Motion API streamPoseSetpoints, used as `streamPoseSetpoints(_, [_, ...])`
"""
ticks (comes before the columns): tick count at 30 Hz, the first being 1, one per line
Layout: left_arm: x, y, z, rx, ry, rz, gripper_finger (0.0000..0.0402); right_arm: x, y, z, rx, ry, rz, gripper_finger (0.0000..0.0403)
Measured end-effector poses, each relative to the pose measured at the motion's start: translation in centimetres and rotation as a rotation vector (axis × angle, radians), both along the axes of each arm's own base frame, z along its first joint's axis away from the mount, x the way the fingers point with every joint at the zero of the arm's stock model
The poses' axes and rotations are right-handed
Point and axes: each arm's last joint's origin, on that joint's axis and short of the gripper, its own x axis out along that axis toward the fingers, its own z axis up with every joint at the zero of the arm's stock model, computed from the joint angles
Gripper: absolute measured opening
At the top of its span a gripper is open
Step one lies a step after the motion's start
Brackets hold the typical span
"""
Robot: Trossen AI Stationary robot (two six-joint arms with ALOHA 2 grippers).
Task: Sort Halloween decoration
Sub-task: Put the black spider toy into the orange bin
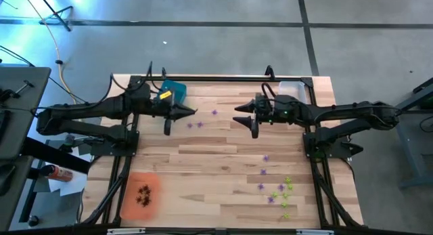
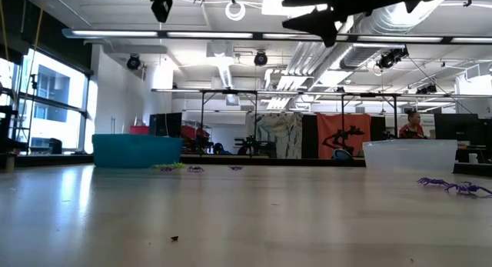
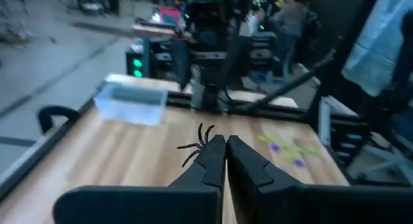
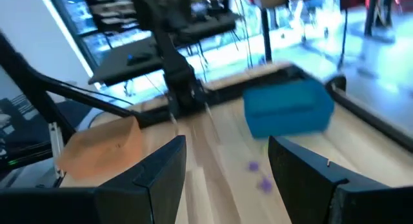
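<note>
pale wooden plank table (image 1: 216, 160) framed by black rails, on a grey concrete floor crossed by dark lines; in the low view, a large workshop hall beyond, with bright windows at one side, ceiling ducts and lamps, an orange hanging and a person seated far off at the other side; teal tray (image 1: 174, 91) at the far edge on the left arm's side, clear tray (image 1: 291, 89) at the far edge on the right arm's side, orange tray (image 1: 141, 194) at the near corner on the left arm's side, with dark trinkets (image 1: 144, 195) lying inside it; left gripper (image 1: 191, 112) held above the table just beside the teal tray, fingers pressed together on a black spider (image 3: 200, 141), its thin legs sticking out past the fingertips in the left wrist view; right gripper (image 1: 238, 114) facing it across mid-table, raised off the wood, fingers spread wide with nothing between them; purple trinkets (image 1: 203, 120) scattered on the boards between the two grippers; more purple ones (image 1: 264, 173) nearer the right arm's base; lime green trinkets (image 1: 287, 189) clustered toward the near corner on the right arm's side.
</note>
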Motion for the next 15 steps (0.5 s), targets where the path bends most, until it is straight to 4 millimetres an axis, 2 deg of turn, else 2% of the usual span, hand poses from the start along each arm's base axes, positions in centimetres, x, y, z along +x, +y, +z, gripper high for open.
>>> streamPoseSetpoints(9, [0.2, 0.1, 0.0, 0.018, -0.009, 0.031, 0.0000, 0.0, 0.1, 0.1, -0.036, -0.007, 0.008, 0.0216])
streamPoseSetpoints(12, [0.0, -0.3, 0.1, -0.049, 0.007, -0.067, 0.0000, 0.0, 0.1, 0.1, -0.036, -0.007, 0.008, 0.0216])
streamPoseSetpoints(15, [-0.4, -1.4, 0.6, -0.148, 0.110, -0.158, 0.0000, 0.0, 0.1, 0.1, -0.036, -0.007, 0.008, 0.0216])
